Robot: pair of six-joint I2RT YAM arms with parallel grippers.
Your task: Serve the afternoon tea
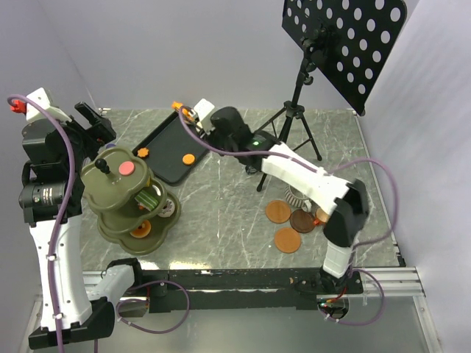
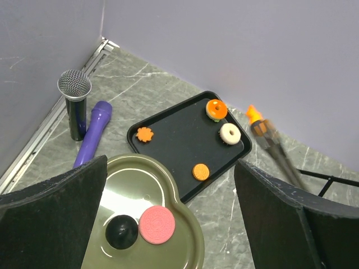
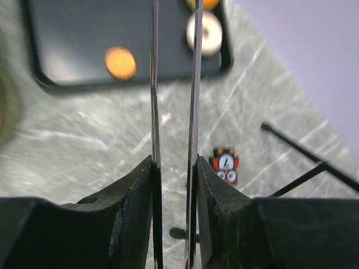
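Pastries awaiting service: the white donut [image 2: 230, 133], orange donut [image 2: 216, 109] and orange cookie [image 2: 201, 171] lie apart on the black tray [image 2: 174, 140] at the far left of the desk [image 1: 221, 213]. A pink cookie [image 2: 157, 224] sits on the top tier of the green stand [image 2: 129, 185], on the near side of the tray. Saucers [image 1: 278, 212] and a ribbed grey cup [image 1: 296, 195] stand at the near right.

The right end effector [image 3: 174, 168] is pressed onto the thin metal tongs [image 3: 154, 84]. Their blades stand slightly apart and point towards the tray by the white donut. The left end effector [image 2: 171, 168] is spread wide and empty above the stand.

By judgement, the pastries are light, rigid and smooth, so they are likely to slip or tip between the narrow blades. The donut is best taken across its outer sides, low down, with a gentle squeeze.
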